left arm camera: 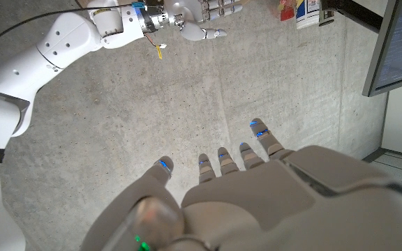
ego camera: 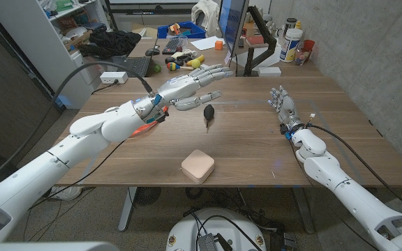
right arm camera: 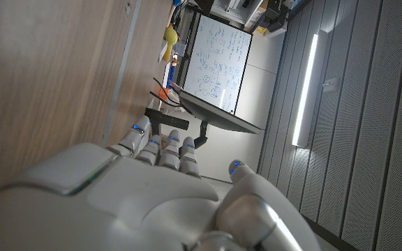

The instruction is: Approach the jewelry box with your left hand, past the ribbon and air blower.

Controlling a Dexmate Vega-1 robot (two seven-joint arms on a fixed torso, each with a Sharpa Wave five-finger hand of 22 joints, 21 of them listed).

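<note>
The pink square jewelry box (ego camera: 198,166) sits near the table's front edge, at its middle. A small black air blower (ego camera: 209,115) lies farther back, at the table's centre. An orange ribbon (ego camera: 144,128) peeks out from under my left forearm. My left hand (ego camera: 194,86) hovers above the table behind the blower, fingers spread and holding nothing; the box is well in front of it. The left wrist view shows this hand (left arm camera: 243,195) empty. My right hand (ego camera: 282,103) hovers above the table at the right, fingers apart and empty, also seen as the right hand (left arm camera: 201,14).
A monitor (ego camera: 232,28) on a stand, a laptop (ego camera: 128,66), a white power strip (ego camera: 112,78) and several small toys line the back edge. Bottles (ego camera: 292,42) stand at the back right. Bare wood (ego camera: 257,153) lies between the box and my right arm.
</note>
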